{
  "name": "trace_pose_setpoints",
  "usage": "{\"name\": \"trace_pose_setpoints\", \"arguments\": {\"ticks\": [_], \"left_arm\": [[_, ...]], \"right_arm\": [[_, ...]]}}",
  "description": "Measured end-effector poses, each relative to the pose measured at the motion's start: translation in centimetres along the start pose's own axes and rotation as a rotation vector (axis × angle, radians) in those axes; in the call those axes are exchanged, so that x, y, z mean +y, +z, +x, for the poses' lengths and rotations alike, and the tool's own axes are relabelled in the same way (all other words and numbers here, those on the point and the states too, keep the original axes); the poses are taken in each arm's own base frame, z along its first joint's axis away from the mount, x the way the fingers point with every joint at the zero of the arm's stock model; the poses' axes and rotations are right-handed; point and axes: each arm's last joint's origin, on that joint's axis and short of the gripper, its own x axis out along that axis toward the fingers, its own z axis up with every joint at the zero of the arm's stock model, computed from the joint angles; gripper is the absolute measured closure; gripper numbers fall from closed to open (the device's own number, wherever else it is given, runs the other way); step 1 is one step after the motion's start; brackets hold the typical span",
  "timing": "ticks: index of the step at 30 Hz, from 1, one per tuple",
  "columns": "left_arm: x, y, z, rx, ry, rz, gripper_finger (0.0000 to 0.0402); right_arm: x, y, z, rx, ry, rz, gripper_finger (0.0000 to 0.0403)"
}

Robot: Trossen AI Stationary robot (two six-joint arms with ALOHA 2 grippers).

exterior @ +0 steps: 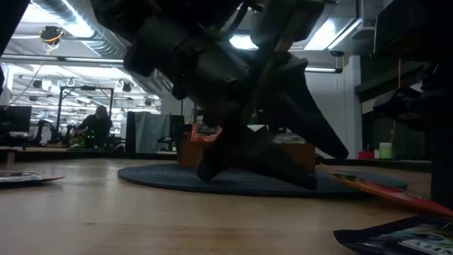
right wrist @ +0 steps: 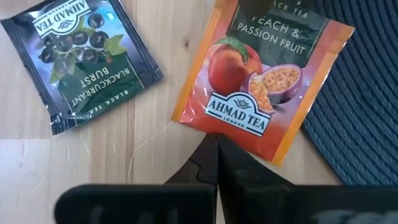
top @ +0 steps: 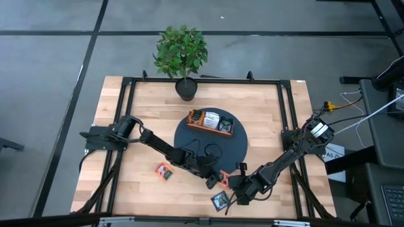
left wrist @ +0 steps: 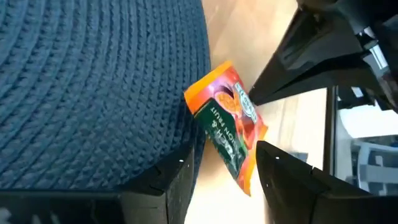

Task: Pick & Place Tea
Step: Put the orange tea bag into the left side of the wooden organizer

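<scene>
An orange tea sachet (left wrist: 225,115) is held up above the near edge of the round dark mat (top: 237,148). Its far corner (right wrist: 323,56) is in the air over the mat's rim. My left gripper (left wrist: 225,183) is open, with one finger on either side of the sachet's near end; I cannot tell whether they touch it. My right gripper (right wrist: 216,146) is shut, its tips at the sachet's opposite edge. A dark green-black sachet (right wrist: 81,59) lies flat on the wood beside it. Another orange sachet (top: 165,170) lies further left. My right gripper holds the orange sachet with its shut fingertips at the middle of the edge below the logo (right wrist: 219,132). The fingers slant down from the table's right and near side. The sachet is held off the table with its far corner above the mat.
A brown wooden tray (top: 210,122) holding sachets stands on the mat's far part. A potted plant (top: 182,57) stands at the table's far edge. A black frame (top: 126,113) runs round the tabletop. Bare wood lies to the left of the mat.
</scene>
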Motion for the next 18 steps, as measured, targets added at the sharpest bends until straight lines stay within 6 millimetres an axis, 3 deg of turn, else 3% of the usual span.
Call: {"name": "trace_pose_setpoints", "arguments": {"ticks": [11,18], "left_arm": [[-0.56,0.24,0.46,0.03,-0.03,0.036,0.0235],[-0.53,0.17,0.57,0.041,-0.04,0.026,0.0272]], "right_arm": [[0.05,0.0,0.0,-0.001,0.006,-0.001,0.0402],[0.04,0.01,0.0,-0.004,0.003,-0.001,0.0402]]}}
